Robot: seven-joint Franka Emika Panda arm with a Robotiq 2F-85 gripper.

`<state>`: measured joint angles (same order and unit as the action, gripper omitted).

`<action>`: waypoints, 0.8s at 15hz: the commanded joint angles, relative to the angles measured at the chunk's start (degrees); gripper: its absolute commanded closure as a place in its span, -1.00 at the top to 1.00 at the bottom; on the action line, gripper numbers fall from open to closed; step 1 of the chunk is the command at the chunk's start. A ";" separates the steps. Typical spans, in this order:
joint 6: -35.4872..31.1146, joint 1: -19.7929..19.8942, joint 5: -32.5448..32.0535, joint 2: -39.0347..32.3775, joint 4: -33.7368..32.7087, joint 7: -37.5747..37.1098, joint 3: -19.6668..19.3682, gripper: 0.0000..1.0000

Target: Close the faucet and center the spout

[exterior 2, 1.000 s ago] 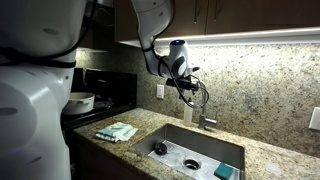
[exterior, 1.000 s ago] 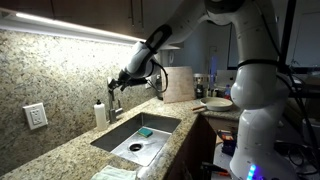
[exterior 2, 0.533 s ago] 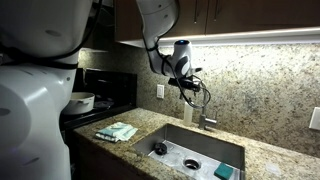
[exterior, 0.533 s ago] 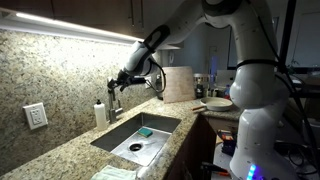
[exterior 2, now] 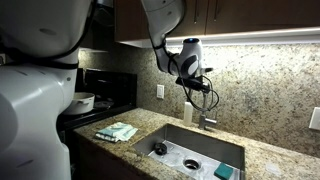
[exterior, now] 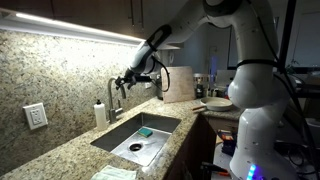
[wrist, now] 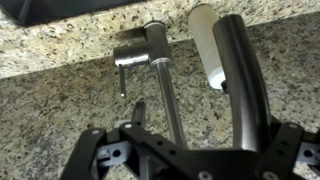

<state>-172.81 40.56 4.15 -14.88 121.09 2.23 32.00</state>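
The chrome faucet (exterior: 112, 97) stands behind the sink against the granite wall; it also shows in the other exterior view (exterior 2: 208, 108). In the wrist view I see its body (wrist: 150, 48) with the small lever handle (wrist: 122, 72) hanging at the left. The spout (wrist: 240, 85) arches towards the camera and passes between my fingers. My gripper (wrist: 212, 130) is open around the top of the spout, and it shows in both exterior views (exterior: 128, 80) (exterior 2: 196, 76). I cannot see any water running.
A white soap dispenser (exterior: 100, 113) (exterior 2: 187, 113) (wrist: 205, 40) stands beside the faucet. The steel sink (exterior: 118, 136) (exterior 2: 170, 138) holds a blue sponge (exterior: 146, 131) (exterior 2: 224, 171). A cloth (exterior 2: 117, 131) lies on the counter, a pot (exterior 2: 80, 101) on the stove, a cutting board (exterior: 180, 84) against the wall.
My gripper has moved sideways along the wall at the top of the faucet, and the spout's arch has swung with it.
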 commanded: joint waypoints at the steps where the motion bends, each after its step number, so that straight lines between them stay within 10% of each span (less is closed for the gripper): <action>1: 0.50 3.99 3.04 2.63 1.79 1.10 1.19 1.00; 12: 1.54 10.15 6.42 4.39 4.19 2.43 6.18 1.00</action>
<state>-172.81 47.56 7.79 -13.19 122.92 2.23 35.88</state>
